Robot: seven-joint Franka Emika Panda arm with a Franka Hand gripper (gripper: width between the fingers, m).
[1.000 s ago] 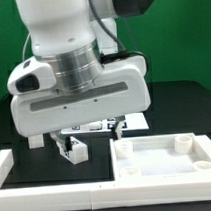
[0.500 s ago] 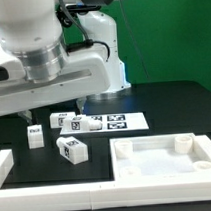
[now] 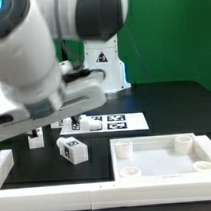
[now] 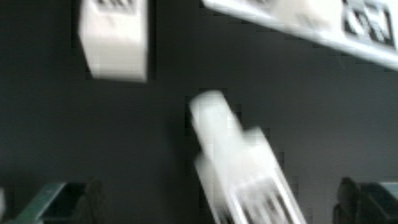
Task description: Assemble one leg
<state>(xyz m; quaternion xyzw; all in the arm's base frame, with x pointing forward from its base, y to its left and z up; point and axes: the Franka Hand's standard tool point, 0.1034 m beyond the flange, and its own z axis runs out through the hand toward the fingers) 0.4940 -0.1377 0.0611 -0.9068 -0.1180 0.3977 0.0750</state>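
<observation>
Plainly the gripper is spread wide in the blurred wrist view, its dark fingers far apart and clamped on nothing. One leg lies on the black table, near the white panel. A second leg lies near the marker board.

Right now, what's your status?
Gripper open, empty. Leg on table, not held. Second leg nearby, apart.
</observation>
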